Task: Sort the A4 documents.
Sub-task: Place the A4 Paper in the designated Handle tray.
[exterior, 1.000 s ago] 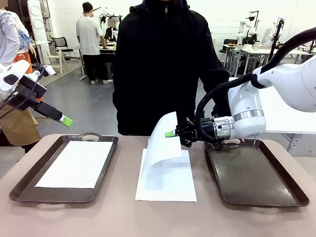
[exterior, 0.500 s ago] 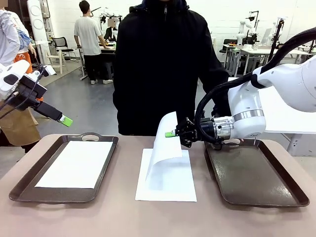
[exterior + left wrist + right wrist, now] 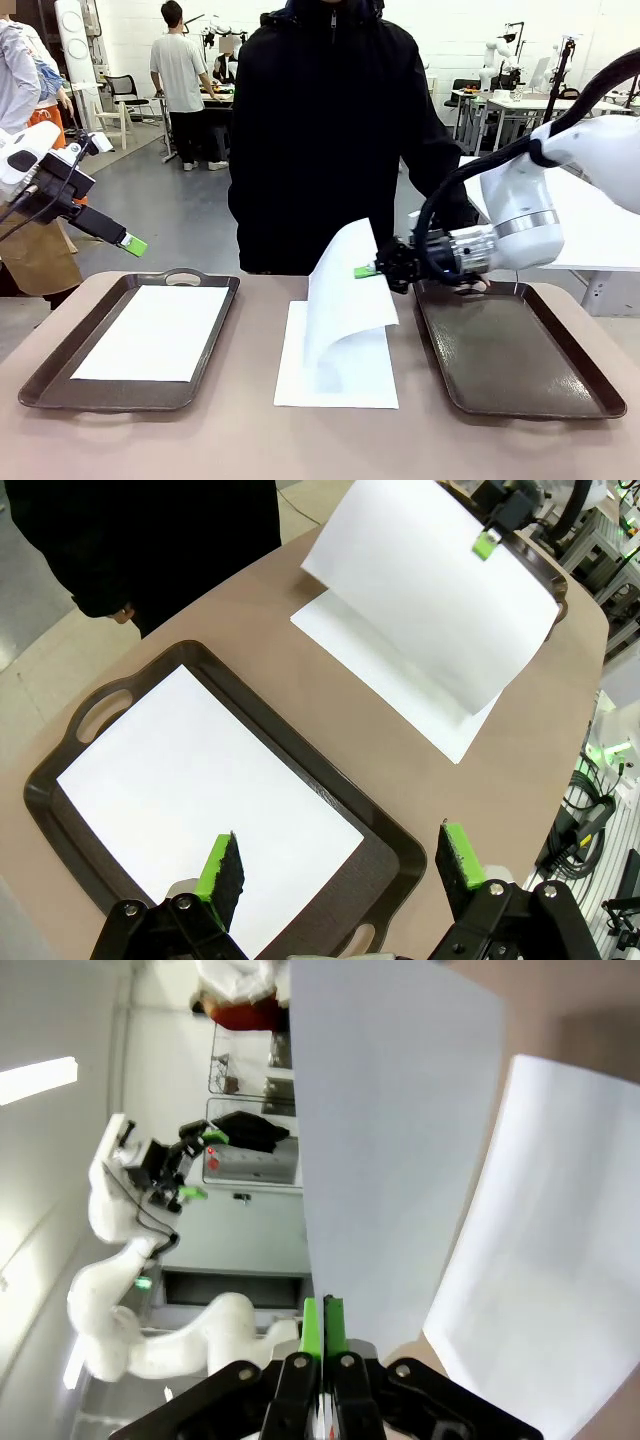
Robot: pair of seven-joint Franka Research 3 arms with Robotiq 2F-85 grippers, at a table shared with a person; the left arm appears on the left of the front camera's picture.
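Note:
My right gripper (image 3: 368, 271) is shut on the edge of a white A4 document (image 3: 345, 295), which it holds up, curled, above the stack of documents (image 3: 335, 380) lying flat mid-table. The right wrist view has the green pads (image 3: 322, 1325) pressed together on that sheet (image 3: 400, 1140), with the flat stack (image 3: 560, 1260) below it. Another document (image 3: 155, 330) lies in the left tray (image 3: 40, 385). My left gripper (image 3: 133, 244) hovers open above that tray's left end; its wrist view looks between the fingers (image 3: 222, 868) at the trayed sheet (image 3: 200, 790) and the lifted one (image 3: 430, 590).
A dark brown tray (image 3: 515, 350) stands at the right with nothing in it, right beside my right gripper. A person in a black jacket (image 3: 335, 130) stands at the far edge, behind the stack. Bare table runs along the front.
My right gripper has moved to the right and slightly up, pulling the held sheet farther off the stack. The left arm has stayed still.

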